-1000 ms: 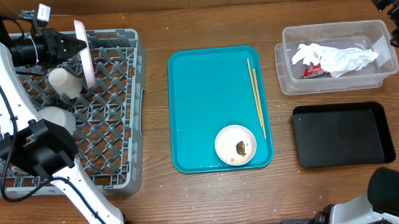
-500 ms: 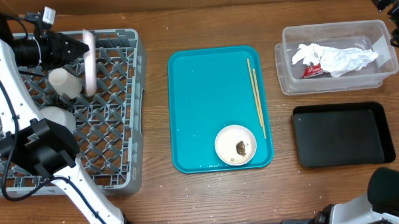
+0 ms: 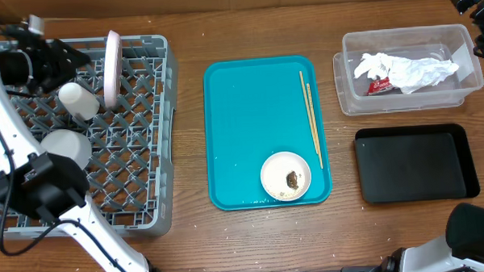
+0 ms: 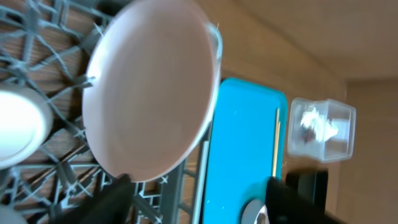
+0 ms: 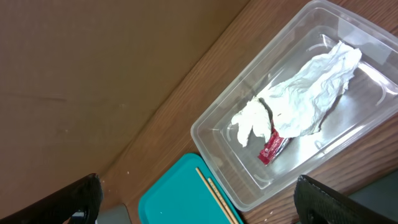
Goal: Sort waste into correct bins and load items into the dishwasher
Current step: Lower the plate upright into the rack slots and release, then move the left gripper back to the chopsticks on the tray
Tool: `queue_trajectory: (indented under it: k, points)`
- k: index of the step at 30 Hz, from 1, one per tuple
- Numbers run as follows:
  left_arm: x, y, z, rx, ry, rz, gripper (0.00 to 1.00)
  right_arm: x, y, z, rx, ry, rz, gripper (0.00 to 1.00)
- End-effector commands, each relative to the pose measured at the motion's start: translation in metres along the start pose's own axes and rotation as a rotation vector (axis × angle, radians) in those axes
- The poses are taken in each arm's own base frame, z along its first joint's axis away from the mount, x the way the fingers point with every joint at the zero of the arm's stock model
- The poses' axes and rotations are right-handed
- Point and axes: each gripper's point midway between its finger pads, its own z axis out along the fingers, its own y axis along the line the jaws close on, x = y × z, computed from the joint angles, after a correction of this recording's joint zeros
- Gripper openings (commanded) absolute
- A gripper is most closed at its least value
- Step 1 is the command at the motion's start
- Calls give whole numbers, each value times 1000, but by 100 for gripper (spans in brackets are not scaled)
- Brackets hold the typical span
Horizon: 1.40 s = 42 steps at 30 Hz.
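The whitish-pink plate (image 3: pixel 110 66) (image 4: pixel 152 87) stands on edge in the grey dishwasher rack (image 3: pixel 150 163), near its back. My left gripper (image 3: pixel 66 58) (image 4: pixel 199 202) sits just left of the plate, open and holding nothing. A white cup (image 3: pixel 79 100) and a pale bowl (image 3: pixel 65 146) lie in the rack. Chopsticks (image 3: pixel 310 117) and a bowl (image 3: pixel 285 176) holding a brown lump (image 3: pixel 293 179) rest on the teal tray (image 3: pixel 249 111). White paper (image 5: pixel 298 106) and the red wrapper (image 5: pixel 272 146) lie in the clear tub (image 3: pixel 350 100). My right gripper (image 5: pixel 202 202) hangs open above the tub.
The shallow black tray (image 3: pixel 415 162) sits in front of the clear tub at the right. Bare wood table shows between the rack, the teal tray and the bins. My left arm's white links run along the rack's left side.
My left gripper has opened and drawn back to the left, letting go of the plate. The plate has tipped from leaning to standing upright in the rack. The right arm has not moved.
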Motion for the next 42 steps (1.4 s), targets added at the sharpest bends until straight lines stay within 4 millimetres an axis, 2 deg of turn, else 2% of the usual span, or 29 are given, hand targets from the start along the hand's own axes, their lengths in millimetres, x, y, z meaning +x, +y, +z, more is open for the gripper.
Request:
queue_trajectory:
  k: [1,3,5,8,11,12,15,17,19,22,24,26,29,30,34,35,36,37,39,40,42]
  points:
    - [0,-64,-62,-19,-159,100,80,-2,6,-13,-17,-27,-6,100]
    - [8,-91,-83,-14,-206,127,84,-2,6,-13,-17,-27,-6,100]
    - [16,-114,-95,1,-233,153,87,-2,6,-13,-17,-27,-6,100]
    - [33,-155,-102,60,-244,216,88,-2,6,-13,-17,-27,-6,100]
    - [53,-200,-99,151,-216,300,98,-2,6,-13,-17,-27,-6,100]
    - [60,-213,-94,173,-197,328,98,-2,6,-13,-17,-27,-6,100]
    - [77,-238,-69,175,-127,397,100,-2,6,-13,-17,-27,-6,100]
    - [80,-238,-53,95,-107,431,100,-2,6,-13,-17,-27,-6,100]
    - [75,-220,-41,-85,-115,443,100,-2,6,-13,-17,-27,-6,100]
    - [59,-182,-48,-348,-199,257,100,-2,6,-13,-17,-27,-6,100]
    - [52,-169,-55,-417,-252,146,100,-2,6,-13,-17,-27,-6,100]
    - [53,-177,-52,-365,-247,139,100,-2,6,-13,-17,-27,-6,100]
    - [61,-200,-42,-239,-200,168,100,-2,6,-13,-17,-27,-6,100]
    - [63,-208,-39,-207,-192,178,96,-2,6,-13,-17,-27,-6,100]
    - [73,-244,-13,-59,-123,231,93,-2,10,-13,-39,-24,-2,100]
    - [77,-252,2,-47,-94,226,87,-2,10,-13,-38,-23,-2,100]
    - [79,-254,8,-47,-83,218,86,-2,10,-13,-37,-23,-2,100]
    - [82,-259,23,-49,-60,207,82,-2,10,-13,-37,-23,-2,100]
    - [88,-269,54,-59,-24,190,80,-2,10,-13,-37,-23,-2,100]
    - [94,-281,86,-54,7,201,80,-2,10,-13,-38,-23,-2,100]
    - [102,-296,127,-46,29,248,79,-2,10,-13,-37,-23,-2,100]
